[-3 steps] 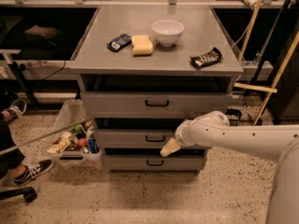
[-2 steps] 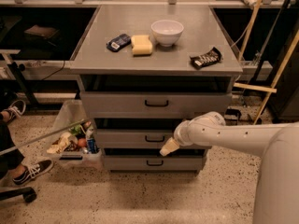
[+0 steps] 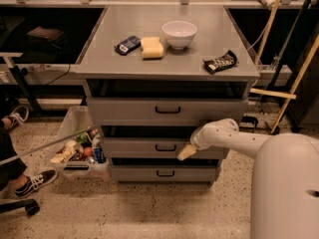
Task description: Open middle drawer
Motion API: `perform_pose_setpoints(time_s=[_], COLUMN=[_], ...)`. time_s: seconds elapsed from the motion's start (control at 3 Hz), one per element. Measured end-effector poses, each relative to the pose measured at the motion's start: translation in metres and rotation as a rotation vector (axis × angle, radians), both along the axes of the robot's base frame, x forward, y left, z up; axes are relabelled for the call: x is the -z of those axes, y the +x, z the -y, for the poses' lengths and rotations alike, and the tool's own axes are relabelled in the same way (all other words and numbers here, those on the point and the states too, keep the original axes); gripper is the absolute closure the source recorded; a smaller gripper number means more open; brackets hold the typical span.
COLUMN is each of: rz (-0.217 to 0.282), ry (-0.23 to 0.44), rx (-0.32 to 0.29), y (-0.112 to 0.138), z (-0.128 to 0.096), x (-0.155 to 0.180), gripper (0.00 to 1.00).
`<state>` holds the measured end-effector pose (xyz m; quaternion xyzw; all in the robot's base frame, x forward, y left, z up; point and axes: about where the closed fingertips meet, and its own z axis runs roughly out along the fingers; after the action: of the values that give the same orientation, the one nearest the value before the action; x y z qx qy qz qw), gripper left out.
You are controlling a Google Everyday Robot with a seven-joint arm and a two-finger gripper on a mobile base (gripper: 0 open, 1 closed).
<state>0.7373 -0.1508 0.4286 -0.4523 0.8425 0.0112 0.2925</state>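
The grey cabinet has three stacked drawers. The middle drawer shows a small black bar handle at the centre of its front, and that front sits about flush with the drawers above and below. My gripper hangs at the end of the white arm, which reaches in from the lower right. Its pale tip is just right of the handle and slightly below it, close against the drawer front. I cannot see whether it touches the handle.
On the cabinet top lie a white bowl, a yellow sponge, a dark packet and a snack bar. A bin of rubbish stands at the left, beside a person's shoes. Wooden poles lean at the right.
The gripper tip has shifted slightly down and to the right along the middle drawer front. More of the robot's white body fills the lower right. The drawers have not moved.
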Motion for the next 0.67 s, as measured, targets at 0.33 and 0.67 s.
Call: perform_pose_setpoints(time_s=[0.33,0.67], rz=[0.000,0.000], ry=[0.000,0.000], rx=[0.000,0.000], y=[-0.0012,-0.0012], z=[0.0006,0.0005], x=[0.0000,0.0000], gripper=[0.19,0.42])
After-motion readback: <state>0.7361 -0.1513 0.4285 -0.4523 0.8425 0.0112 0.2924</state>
